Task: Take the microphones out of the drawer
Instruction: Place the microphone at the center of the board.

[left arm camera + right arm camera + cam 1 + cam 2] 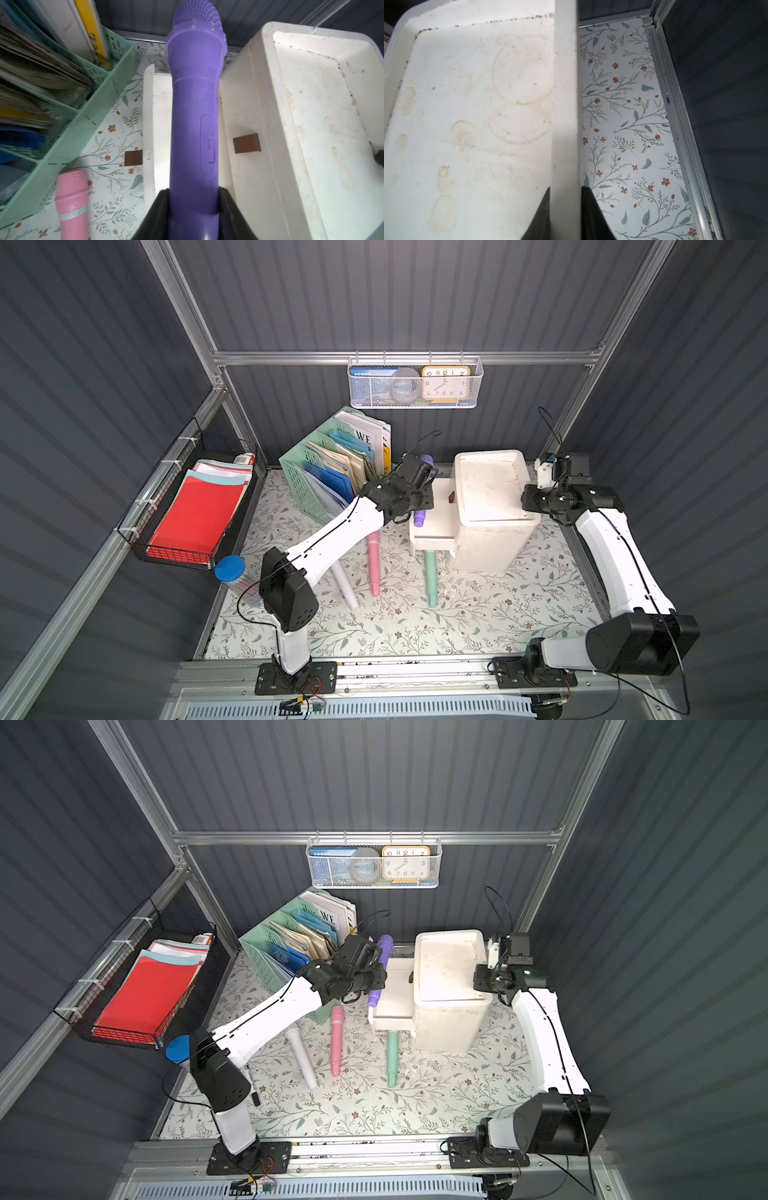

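Observation:
A purple microphone (195, 104) is clamped around the middle of its handle between the black fingers of my left gripper (194, 193). In both top views it hangs tilted over the pulled-out drawer (432, 533) (392, 1009), head (385, 942) toward the back wall. The drawer (148, 116) below it shows a bare white floor. It belongs to a white drawer unit (490, 497) with a brown handle tab (246, 143). My right gripper (565, 191) is shut on the raised rim of the unit's stained top (467, 104), at its right side (527, 499).
Pink (374, 564), white (345, 585) and green (430, 576) microphones lie on the floral mat in front of the drawer. A green file organizer (328, 472) stands just left of my left gripper. A black wire basket (195, 514) and a blue-lidded jar (230, 568) sit far left.

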Robot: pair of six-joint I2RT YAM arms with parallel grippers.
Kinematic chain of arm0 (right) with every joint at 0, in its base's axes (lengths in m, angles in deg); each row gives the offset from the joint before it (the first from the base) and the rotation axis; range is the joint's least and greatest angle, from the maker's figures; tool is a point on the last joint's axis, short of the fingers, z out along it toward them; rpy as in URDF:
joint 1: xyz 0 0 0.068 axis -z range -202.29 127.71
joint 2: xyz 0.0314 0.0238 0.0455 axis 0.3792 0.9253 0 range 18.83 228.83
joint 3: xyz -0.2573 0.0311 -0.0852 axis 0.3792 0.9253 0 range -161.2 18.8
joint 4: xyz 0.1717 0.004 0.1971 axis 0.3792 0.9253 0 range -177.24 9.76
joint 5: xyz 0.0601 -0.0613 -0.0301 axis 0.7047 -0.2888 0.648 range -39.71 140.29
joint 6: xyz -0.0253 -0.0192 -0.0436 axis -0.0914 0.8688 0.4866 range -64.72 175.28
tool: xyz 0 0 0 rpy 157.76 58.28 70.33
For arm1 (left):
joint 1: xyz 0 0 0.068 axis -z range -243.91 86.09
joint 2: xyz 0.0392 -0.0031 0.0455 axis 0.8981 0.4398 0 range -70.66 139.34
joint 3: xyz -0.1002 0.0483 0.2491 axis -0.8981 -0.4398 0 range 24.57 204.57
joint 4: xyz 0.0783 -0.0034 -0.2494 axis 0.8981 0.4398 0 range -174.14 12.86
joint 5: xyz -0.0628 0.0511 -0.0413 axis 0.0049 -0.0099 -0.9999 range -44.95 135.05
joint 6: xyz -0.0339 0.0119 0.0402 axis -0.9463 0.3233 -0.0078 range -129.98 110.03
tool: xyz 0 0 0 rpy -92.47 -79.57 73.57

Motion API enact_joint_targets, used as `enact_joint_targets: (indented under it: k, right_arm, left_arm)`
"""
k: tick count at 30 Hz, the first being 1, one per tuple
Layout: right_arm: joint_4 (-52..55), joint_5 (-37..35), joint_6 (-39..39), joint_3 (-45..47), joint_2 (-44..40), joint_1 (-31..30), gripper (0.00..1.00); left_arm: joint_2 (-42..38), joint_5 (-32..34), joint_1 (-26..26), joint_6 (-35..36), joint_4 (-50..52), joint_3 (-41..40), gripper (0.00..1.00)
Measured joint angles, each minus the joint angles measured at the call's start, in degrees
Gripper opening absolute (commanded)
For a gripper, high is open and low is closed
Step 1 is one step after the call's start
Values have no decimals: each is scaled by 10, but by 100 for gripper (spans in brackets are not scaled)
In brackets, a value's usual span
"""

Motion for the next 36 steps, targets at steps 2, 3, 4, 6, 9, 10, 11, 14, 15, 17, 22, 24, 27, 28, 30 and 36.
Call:
enact_joint_targets:
  k: [2, 3, 4, 6, 9, 10, 11, 14, 15, 17, 22, 24, 27, 28, 30, 36]
  right_arm:
    - [0, 0, 0, 0, 0, 0, 1]
    - [0, 0, 0, 0, 0, 0, 1]
    - [0, 0, 0, 0, 0, 0, 1]
    - [0, 1, 0, 0, 0, 0, 1]
    - [0, 1, 0, 0, 0, 0, 1]
    - [0, 1, 0, 0, 0, 0, 1]
    - [0, 2, 0, 0, 0, 0, 1]
    - [0, 2, 0, 0, 1, 0, 1]
    - [0, 3, 0, 0, 1, 0, 1]
    - [0, 3, 0, 0, 1, 0, 1]
    - [0, 3, 0, 0, 1, 0, 1]
    - [0, 3, 0, 0, 1, 0, 1]
    - [0, 3, 0, 0, 1, 0, 1]
    - [0, 3, 0, 0, 1, 0, 1]
    - [0, 3, 0, 0, 1, 0, 1]
    - [0, 3, 0, 0, 1, 0, 1]
  left_arm:
    - [-25, 15, -3, 0, 0, -29, 16]
    - [-36, 21, -4, 0, 0, -44, 16]
    - [-46, 28, -5, 0, 1, -59, 16]
    - [-62, 38, -9, 1, 1, -92, 16]
    - [-78, 50, -12, -1, 1, -139, 16]
    - [-80, 53, -12, -2, 2, -151, 16]
    - [-82, 57, -12, -5, 2, -165, 17]
    - [-84, 61, -12, -14, 3, -200, 16]
    - [-84, 62, -12, -16, 3, -210, 16]
    - [-85, 61, -12, -18, -2, -230, 16]
    - [-90, 53, -12, -24, -43, -296, 17]
    - [-90, 44, -12, -26, -58, -326, 17]
    - [-90, 34, -12, -27, -75, -354, 19]
    - [-90, 31, -12, -28, -82, -362, 19]
    - [-90, 25, -12, -31, -92, -374, 19]
    - [-85, 9, -12, -41, -110, -396, 19]
